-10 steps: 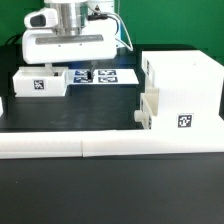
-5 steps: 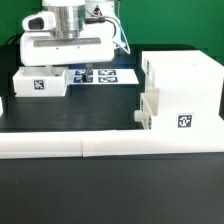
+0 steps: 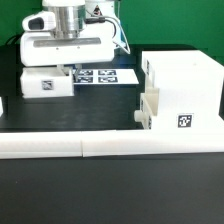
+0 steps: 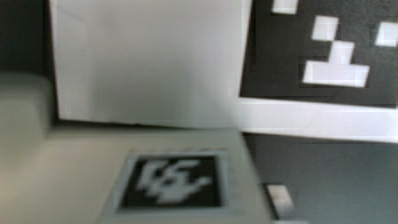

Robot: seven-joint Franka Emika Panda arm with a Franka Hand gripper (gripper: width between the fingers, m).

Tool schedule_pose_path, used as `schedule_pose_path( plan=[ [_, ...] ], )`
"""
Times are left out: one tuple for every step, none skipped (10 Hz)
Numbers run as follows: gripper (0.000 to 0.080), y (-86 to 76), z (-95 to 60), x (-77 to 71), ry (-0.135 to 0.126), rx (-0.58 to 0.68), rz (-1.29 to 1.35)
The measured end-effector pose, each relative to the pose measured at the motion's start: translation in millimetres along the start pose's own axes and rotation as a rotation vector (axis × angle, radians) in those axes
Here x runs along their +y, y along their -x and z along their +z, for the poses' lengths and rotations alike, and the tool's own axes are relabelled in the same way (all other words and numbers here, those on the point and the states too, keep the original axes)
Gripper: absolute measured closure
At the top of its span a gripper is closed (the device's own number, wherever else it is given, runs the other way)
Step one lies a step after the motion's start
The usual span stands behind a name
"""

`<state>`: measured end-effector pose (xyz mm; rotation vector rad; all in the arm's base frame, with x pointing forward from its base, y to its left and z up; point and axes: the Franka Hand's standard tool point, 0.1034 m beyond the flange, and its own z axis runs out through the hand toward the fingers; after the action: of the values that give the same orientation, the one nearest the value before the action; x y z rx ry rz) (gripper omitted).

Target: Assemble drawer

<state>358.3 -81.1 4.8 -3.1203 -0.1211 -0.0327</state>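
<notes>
Small white plastic open-top tray (image 3: 45, 84), upper left of frame, has slid slightly toward frame right vs. 1 s ago, my pincer (image 3: 72, 68) over its right end. Fingers nearly shut, with its right wall between them. Big white plastic cube housing (image 3: 182, 85) sits at frame right, well apart. Prob. I'm closing my pincer on the tray.
</notes>
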Motion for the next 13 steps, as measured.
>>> schedule_pose_path(
  plan=[
    [0.0756,0.0,0.0,0.0,0.000,0.000,0.000],
    [0.0756,0.0,0.0,0.0,0.000,0.000,0.000],
    [0.0756,0.0,0.0,0.0,0.000,0.000,0.000],
    [0.0756,0.0,0.0,-0.1,0.000,0.000,0.000],
    [0.0756,-2.2,-2.2,-4.0,-0.003,-0.002,-0.014],
    [0.0756,-10.1,-11.8,-13.4,-0.004,0.002,-0.044],
    [0.0755,-17.6,-21.5,-20.9,-0.005,0.006,-0.068],
    [0.0755,-25.3,-30.3,-27.9,-0.012,0.001,-0.086],
    [0.0755,-38.5,-38.9,-34.2,-0.018,0.003,-0.107],
    [0.0755,-53.1,-45.4,-37.9,-0.021,0.014,-0.123],
    [0.0755,-67.1,-50.9,-42.2,-0.030,0.012,-0.136],
    [0.0755,-86.5,-57.4,-45.7,-0.037,0.017,-0.152],
    [0.0755,-96.8,-59.1,-46.2,-0.037,0.028,-0.187]
  ],
)
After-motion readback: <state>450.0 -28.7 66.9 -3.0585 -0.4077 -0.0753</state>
